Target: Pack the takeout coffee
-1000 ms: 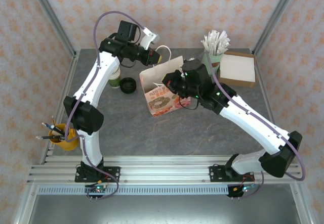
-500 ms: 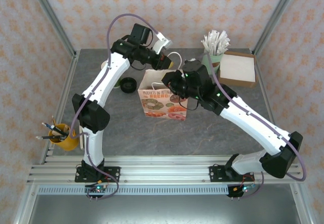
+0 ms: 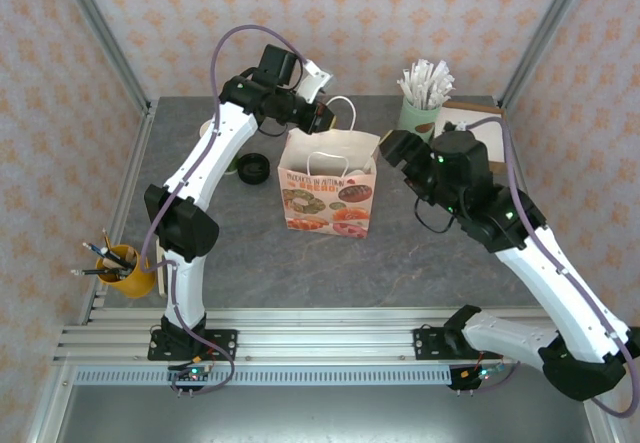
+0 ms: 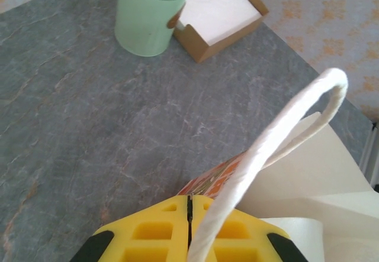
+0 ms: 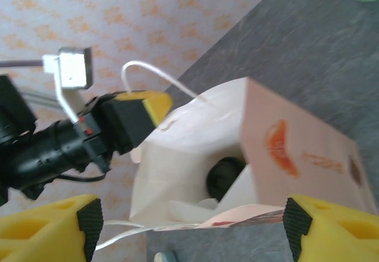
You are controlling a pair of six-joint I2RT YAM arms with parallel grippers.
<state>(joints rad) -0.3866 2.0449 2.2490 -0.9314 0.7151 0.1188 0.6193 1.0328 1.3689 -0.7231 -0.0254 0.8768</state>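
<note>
A paper bag (image 3: pixel 327 191) printed with doughnuts stands upright mid-table, its mouth open. In the right wrist view a round black lid (image 5: pixel 227 176), the takeout coffee's top, sits deep inside the bag (image 5: pixel 296 149); the cup's sides are hidden. My left gripper (image 3: pixel 325 118) is shut on the bag's back rim (image 4: pixel 207 179), and the white handle (image 4: pixel 278 138) loops over its yellow fingers (image 4: pixel 154 232). My right gripper (image 3: pixel 393 148) hovers just right of the bag's mouth, open and holding nothing, with jaws spread wide (image 5: pixel 192 226).
A mint-green straw holder (image 3: pixel 420 113) and a brown box of napkins (image 3: pixel 470 135) stand at the back right. A loose black lid (image 3: pixel 253 170) and some cups (image 3: pixel 226 159) lie behind the left arm. A yellow pen cup (image 3: pixel 125 270) sits front left.
The bag went from tilted to standing upright. My right gripper drew back from the bag's mouth to the right. My left gripper shifted right and kept its hold on the rim.
</note>
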